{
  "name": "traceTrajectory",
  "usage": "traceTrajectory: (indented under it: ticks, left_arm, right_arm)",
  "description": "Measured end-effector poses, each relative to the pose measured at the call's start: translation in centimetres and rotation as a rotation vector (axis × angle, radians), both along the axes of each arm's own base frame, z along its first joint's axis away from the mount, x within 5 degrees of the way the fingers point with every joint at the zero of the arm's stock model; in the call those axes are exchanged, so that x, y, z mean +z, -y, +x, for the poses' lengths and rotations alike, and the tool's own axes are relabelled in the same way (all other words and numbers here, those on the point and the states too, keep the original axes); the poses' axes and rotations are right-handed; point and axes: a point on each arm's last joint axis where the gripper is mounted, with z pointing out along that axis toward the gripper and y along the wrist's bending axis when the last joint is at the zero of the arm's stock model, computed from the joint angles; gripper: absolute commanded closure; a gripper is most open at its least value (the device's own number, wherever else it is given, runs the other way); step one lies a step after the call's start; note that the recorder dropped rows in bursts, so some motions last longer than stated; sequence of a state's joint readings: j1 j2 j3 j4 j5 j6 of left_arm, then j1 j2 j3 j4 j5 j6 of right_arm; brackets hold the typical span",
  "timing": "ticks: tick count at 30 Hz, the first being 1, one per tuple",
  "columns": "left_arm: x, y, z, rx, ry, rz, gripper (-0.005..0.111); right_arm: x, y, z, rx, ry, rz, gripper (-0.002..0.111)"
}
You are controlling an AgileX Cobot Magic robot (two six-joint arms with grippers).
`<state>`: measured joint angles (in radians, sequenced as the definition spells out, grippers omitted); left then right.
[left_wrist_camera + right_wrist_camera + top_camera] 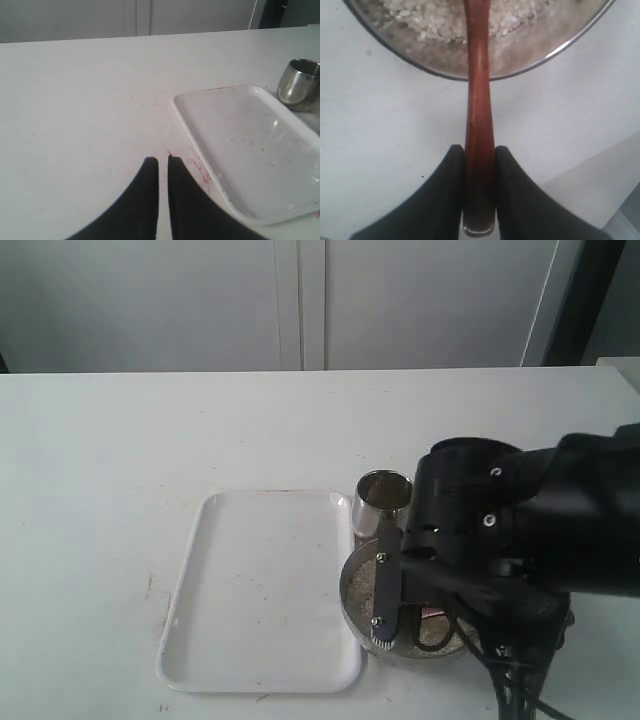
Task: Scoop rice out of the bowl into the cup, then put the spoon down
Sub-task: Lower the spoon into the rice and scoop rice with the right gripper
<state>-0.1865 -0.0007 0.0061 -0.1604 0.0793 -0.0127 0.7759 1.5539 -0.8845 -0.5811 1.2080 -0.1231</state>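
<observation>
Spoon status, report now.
Right gripper shut on spoon, which reaches into bowl over rice. Left gripper slightly open, empty, beside tray. Cup upright beside bowl, no obstruction seen.

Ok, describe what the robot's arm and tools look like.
The right arm is a bulky matte black housing with small silver screws and black cables trailing beneath. The left tool and right tool have smooth black fingers curving to narrow tips.

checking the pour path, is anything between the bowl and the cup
Nothing visible. The cup stands right next to the rim of the bowl, with no object between them; the white tray lies off to the side. The right gripper holds the spoon.
</observation>
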Motion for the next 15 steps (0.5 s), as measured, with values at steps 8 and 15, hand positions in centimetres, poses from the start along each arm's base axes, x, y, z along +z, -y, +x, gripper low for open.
traceTrajectory:
  ticks: [8, 15]
  left_arm:
    - [0.0, 0.0, 0.0, 0.0, 0.0, 0.0, 0.092]
    - [0.0, 0.0, 0.0, 0.0, 0.0, 0.0, 0.092]
  right_arm:
    - [1.4, 1.2, -0.4, -0.087, -0.039, 0.18, 0.108]
    - [3.1, 2.4, -0.7, -0.167, -0.005, 0.324, 0.108]
